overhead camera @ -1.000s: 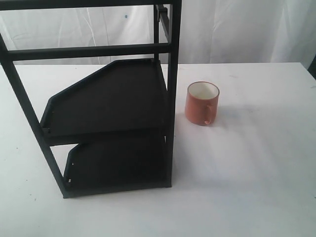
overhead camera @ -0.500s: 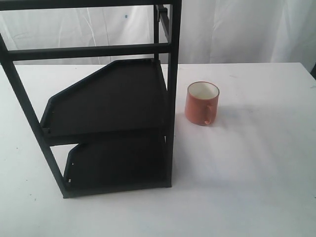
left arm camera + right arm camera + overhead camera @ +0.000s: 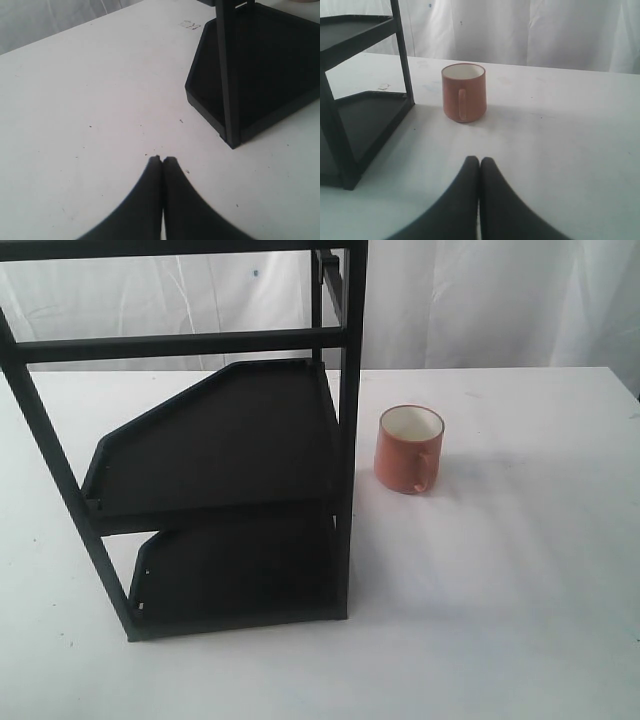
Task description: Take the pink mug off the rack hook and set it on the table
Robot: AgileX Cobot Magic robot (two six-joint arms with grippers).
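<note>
The pink mug [image 3: 408, 448] stands upright on the white table [image 3: 520, 570], just right of the black rack [image 3: 345, 420], its handle turned toward the front. In the right wrist view the pink mug [image 3: 464, 92] sits well ahead of my right gripper [image 3: 479, 160], which is shut and holds nothing. My left gripper [image 3: 162, 159] is shut too, hovering over bare table [image 3: 90, 100] near a corner of the rack [image 3: 227, 90]. The rack hook is not visible in any view. Neither gripper appears in the exterior view.
The rack's two dark tray shelves [image 3: 220, 440] fill the left half of the exterior view. A white curtain [image 3: 480, 300] hangs behind the table. White tabletop extends right of and in front of the mug.
</note>
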